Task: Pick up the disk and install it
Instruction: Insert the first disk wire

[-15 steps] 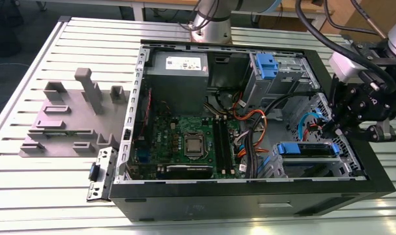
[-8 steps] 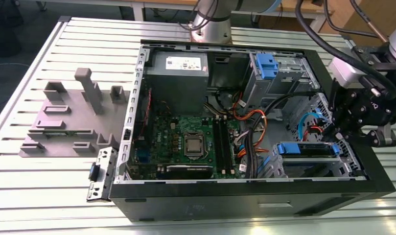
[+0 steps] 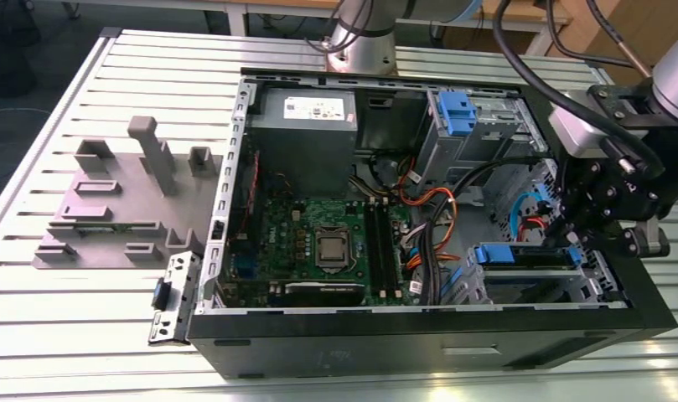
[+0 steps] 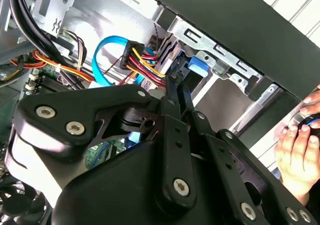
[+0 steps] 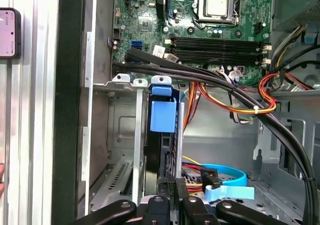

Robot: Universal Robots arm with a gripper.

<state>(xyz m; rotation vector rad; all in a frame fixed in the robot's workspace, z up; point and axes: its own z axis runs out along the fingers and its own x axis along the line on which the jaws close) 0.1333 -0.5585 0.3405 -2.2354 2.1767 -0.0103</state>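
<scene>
Jaws seemingly around disk (image 5: 162, 117), slatted table (image 3: 81, 276)

You see a ribbed metal table (image 3: 70, 92), a dark floor (image 3: 26, 50) behind, and perhaps a wooden bench (image 3: 282, 7).

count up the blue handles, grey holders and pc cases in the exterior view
blue handles: 2, on the disk and in the upper drive cage
grey slotted holder: 1
open computer case: 1
total: 4
</scene>
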